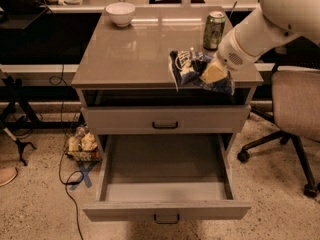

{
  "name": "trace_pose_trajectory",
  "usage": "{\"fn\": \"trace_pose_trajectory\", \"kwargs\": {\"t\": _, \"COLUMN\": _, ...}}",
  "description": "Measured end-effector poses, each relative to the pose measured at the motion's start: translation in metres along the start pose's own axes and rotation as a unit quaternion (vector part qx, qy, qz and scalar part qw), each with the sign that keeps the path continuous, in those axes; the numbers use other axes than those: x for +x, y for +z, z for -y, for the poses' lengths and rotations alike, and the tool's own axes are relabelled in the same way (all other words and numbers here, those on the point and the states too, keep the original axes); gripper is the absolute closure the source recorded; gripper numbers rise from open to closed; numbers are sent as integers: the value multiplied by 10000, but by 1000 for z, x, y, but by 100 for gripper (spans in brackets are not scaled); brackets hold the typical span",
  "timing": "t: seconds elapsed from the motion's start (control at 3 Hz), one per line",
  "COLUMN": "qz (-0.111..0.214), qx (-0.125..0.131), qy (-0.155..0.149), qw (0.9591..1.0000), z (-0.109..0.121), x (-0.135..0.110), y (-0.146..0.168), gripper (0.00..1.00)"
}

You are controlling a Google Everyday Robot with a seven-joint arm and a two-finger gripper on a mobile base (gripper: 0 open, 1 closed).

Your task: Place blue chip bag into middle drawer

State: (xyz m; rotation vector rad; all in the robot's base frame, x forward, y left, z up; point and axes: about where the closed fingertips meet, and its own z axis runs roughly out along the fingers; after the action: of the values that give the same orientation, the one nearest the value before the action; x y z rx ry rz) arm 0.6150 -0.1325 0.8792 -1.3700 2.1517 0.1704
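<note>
The blue chip bag (192, 69) is a crumpled dark-blue foil bag with white lettering. It hangs in the air over the front right part of the cabinet top. My gripper (211, 73) is shut on the blue chip bag, holding its right side; the white arm reaches in from the upper right. The middle drawer (165, 210) is pulled wide open below, empty, with a black bar handle on its front. The bag is above and slightly behind the drawer's right half.
A green soda can (214, 30) stands at the back right of the cabinet top (130, 59). A white bowl (120, 13) sits at the back left. The upper drawer front (165, 119) is closed. An office chair (295, 114) stands to the right. Cables and clutter lie on the floor at left.
</note>
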Motion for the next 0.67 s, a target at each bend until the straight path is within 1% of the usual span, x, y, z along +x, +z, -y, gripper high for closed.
{"fn": "trace_pose_trajectory", "kwargs": {"t": 0.33, "qz": -441, "qx": -139, "qy": 437, "qw": 9980, "z": -25, "x": 62, "y": -2, "gripper": 100}}
{"fn": "trace_pose_trajectory", "kwargs": {"t": 0.67, "qz": -879, "qx": -573, "qy": 973, "qw": 9897, "z": -66, "x": 130, "y": 48, "gripper": 100}}
